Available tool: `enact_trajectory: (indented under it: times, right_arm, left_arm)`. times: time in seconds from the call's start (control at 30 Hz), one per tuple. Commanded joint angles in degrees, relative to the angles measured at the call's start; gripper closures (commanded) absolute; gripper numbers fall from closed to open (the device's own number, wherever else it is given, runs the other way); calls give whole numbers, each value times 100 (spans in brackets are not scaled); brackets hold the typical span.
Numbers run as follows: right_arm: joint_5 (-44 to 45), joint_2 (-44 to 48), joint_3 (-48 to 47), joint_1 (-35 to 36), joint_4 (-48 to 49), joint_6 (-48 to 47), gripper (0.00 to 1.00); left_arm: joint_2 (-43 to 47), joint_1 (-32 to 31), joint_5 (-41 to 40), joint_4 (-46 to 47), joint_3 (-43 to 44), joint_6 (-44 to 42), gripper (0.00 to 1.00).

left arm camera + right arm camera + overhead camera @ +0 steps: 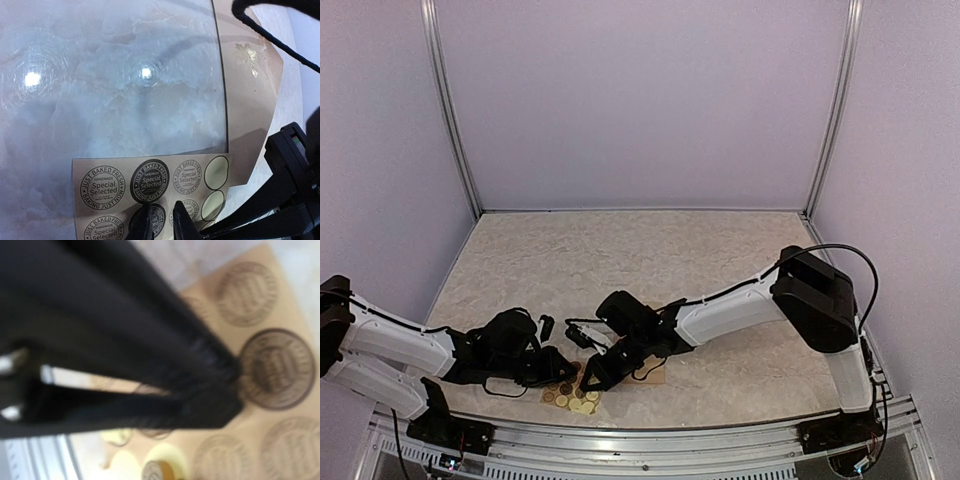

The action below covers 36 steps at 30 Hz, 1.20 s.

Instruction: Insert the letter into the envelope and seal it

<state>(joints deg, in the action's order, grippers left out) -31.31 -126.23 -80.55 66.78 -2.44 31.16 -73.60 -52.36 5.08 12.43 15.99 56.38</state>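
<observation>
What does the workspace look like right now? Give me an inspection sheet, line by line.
Surface: beige marbled tabletop.
Job's things: tan envelope lying flat, gold mark near its pointed flap; letter not seen.
Clutter: sticker sheet beside the envelope, several rounds missing.
End effectors: left end effector over the sticker sheet, fingertips close together; right end effector also over it, too blurred to judge.
Cables: black cable looping off the right arm.
Surroundings: lilac walls, aluminium frame.

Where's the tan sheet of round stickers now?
Top view: the tan sticker sheet lies at the near edge of the table, left of centre, beside the tan kraft envelope, beneath the left gripper.
</observation>
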Motion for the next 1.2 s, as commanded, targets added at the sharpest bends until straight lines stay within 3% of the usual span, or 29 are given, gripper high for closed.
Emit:
enact_trajectory:
  times: [0.0,0.27,0.53,0.67,0.83,1.17]
  right_arm:
    - [-123,430,273,100,568,27,100]
    - [-186,661,467,116,926,117,100]
    - [666,2139,1450,-72,1205,393,100]
    - [949,2806,2067,-323,1147,492,100]
    - [1046,3337,2640,-724,1263,571,100]
    - [917,3648,3253,-1340,1691,803,100]
  left_arm:
    - [-86,-33,-152,-399,-193,0,86]
    - [-47,-38,-184,-403,-193,-2,85]
    - [777,-38,-570,-740,250,-316,64]
    - [1086,-27,-753,-766,639,-633,60]
    - [565,-29,-692,-583,1192,-909,60]
    - [-1019,-27,-257,242,2045,-1095,74]
